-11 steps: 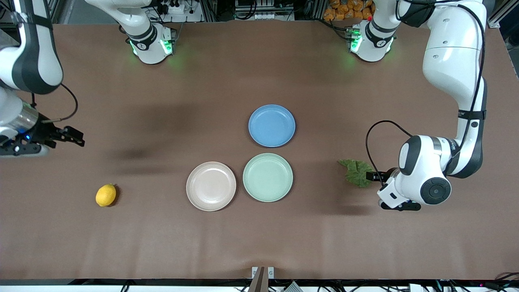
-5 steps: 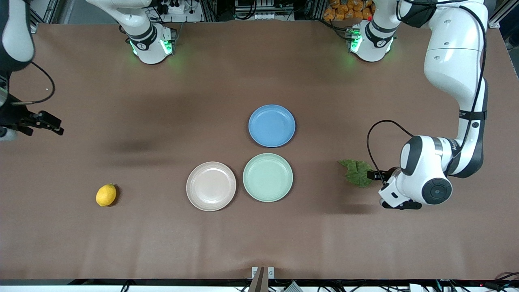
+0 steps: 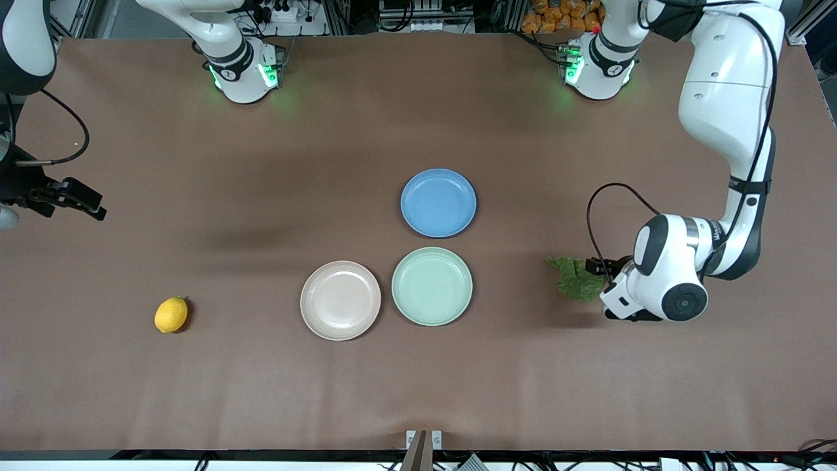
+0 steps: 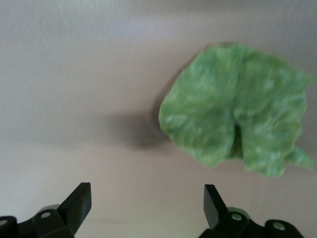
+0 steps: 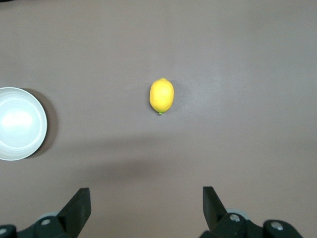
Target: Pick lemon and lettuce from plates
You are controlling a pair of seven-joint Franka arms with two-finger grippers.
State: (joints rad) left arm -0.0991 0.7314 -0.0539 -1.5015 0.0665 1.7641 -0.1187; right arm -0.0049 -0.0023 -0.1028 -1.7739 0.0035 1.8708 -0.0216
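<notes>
Lemon: we see the lemon (image 3: 171, 314) lying on the bare table (image 3: 261, 392) in the lower left of the front view, well apart from the beige-pink plate (image 3: 340, 300) and toward the right arm's end.
Lettuce: the lettuce (image 3: 575, 277) lies flat on the table at the right of the front view, off the mint green plate (image 3: 431, 286) and toward the left arm's end.
Plates: both hold nothing; the blue plate (image 3: 438, 203) above them is bare too.
Left gripper: we find the left gripper (image 4: 147, 202) low over the table just beside the lettuce, its fingers spread wide and holding nothing; the front view hides its fingers under the wrist, so we judge contact only from the wrist view, where none shows.
Right gripper: the right gripper (image 5: 146, 204) hangs at the left edge of the front view, over bare table with the lemon in its sight, fingers spread, carrying nothing.
Progress: we judge both items already off the plates, so the task looks finished or nearly so.
</notes>
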